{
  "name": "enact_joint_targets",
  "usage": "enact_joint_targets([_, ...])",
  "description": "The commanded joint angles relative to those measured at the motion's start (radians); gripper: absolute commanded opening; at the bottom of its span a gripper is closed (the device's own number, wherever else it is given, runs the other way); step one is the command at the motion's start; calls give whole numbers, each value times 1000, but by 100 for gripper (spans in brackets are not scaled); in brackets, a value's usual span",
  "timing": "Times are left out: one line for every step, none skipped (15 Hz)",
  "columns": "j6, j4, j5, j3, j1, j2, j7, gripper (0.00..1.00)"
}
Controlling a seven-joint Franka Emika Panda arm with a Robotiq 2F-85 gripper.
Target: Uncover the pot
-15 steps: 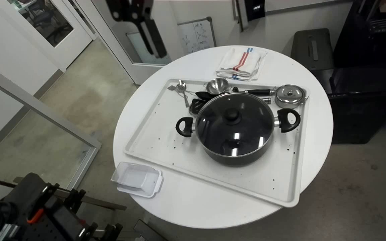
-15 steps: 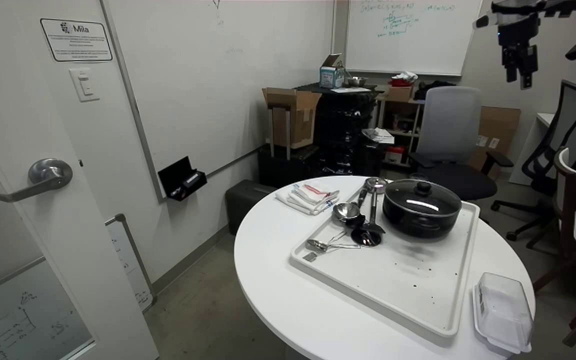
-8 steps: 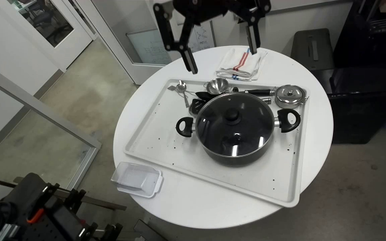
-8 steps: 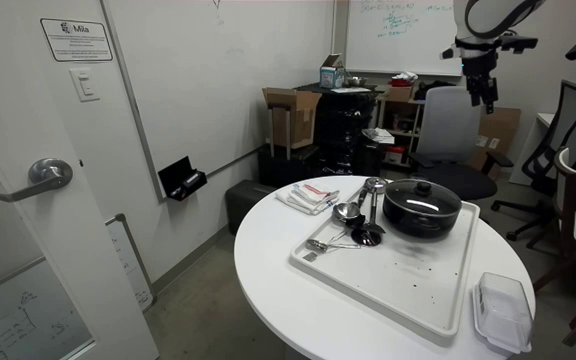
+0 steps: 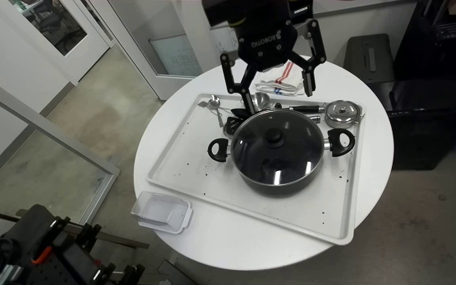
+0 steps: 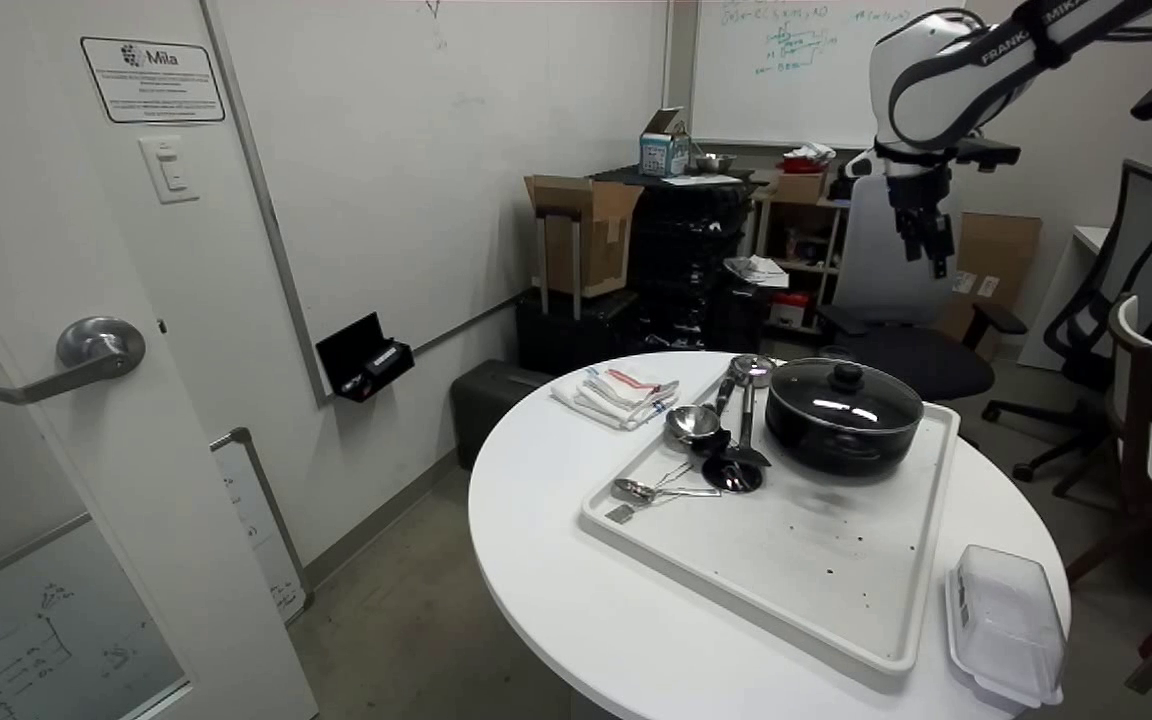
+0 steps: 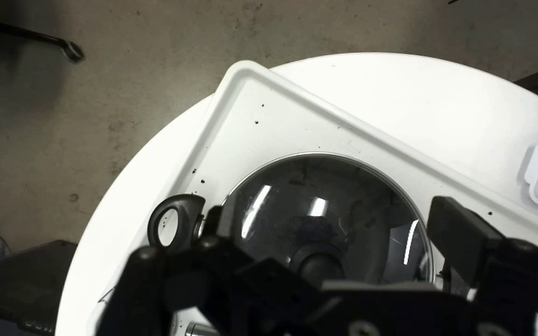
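While the lid (image 5: 291, 158) covered the pot (image 5: 279, 190) on the tray (image 5: 190, 158), the gripper (image 5: 280, 101) hung above, jaws parted, well off the knob (image 5: 274, 135).

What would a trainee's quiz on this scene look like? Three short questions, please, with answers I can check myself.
1. What covers the pot?
2. True or false: the tool hangs open, holding nothing.
3. Where is the folded cloth? a) under the pot; b) on the table, outside the tray; c) in the plastic container.

Key: 1. A round lid with a black knob. 2. True. 3. b.
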Motion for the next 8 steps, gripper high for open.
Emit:
enact_joint_targets([17, 124, 18, 26, -17, 116, -53, 100])
enact_joint_targets([20, 142, 16, 31, -14, 138, -57, 100])
enact_joint_targets([25, 159, 15, 37, -11, 158, -62, 100])
enact_joint_targets([29, 176, 15, 43, -7, 177, -64, 100])
enact_joint_targets([28, 194, 16, 49, -4, 196, -69, 100])
enact_joint_targets([28, 210, 15, 54, 1, 214, -70, 100])
enact_joint_targets([26, 227, 13, 58, 6, 232, -73, 100])
enact_joint_targets([28, 246, 8, 60, 13, 254, -71, 100])
